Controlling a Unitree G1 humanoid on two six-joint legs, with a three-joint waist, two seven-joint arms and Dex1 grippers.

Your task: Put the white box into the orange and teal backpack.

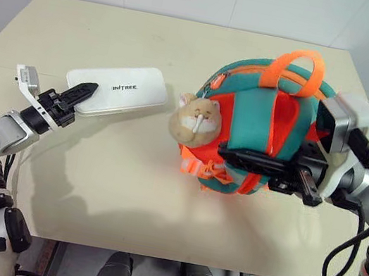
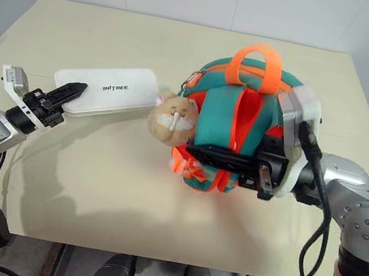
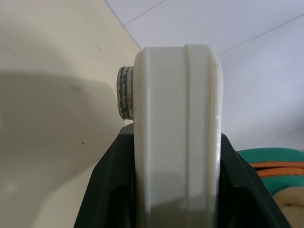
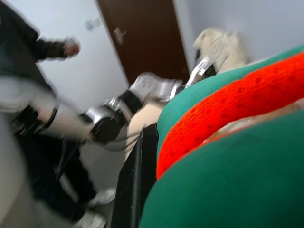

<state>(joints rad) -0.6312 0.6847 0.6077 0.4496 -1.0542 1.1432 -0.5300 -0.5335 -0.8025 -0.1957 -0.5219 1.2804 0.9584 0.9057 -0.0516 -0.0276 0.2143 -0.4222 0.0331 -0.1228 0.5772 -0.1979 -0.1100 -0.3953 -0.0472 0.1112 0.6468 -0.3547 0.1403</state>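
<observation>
White box (image 1: 116, 89) toward table's (image 1: 124, 199) far left corner, flat, lettering up. Left gripper (image 1: 80, 94) pinching box's near-left end; in wrist view box edge sits between black fingers (image 3: 107, 190). Orange and teal backpack (image 2: 239, 130) on right half of table, upright, plush charm (image 2: 172, 119) facing box. Right gripper (image 2: 227, 161) pressed together on teal strap near backpack's base. Judged step: box grasped, bag steadied, insertion not begun. Next move needs bag's opening exposed, then box carried across and slid in.
</observation>
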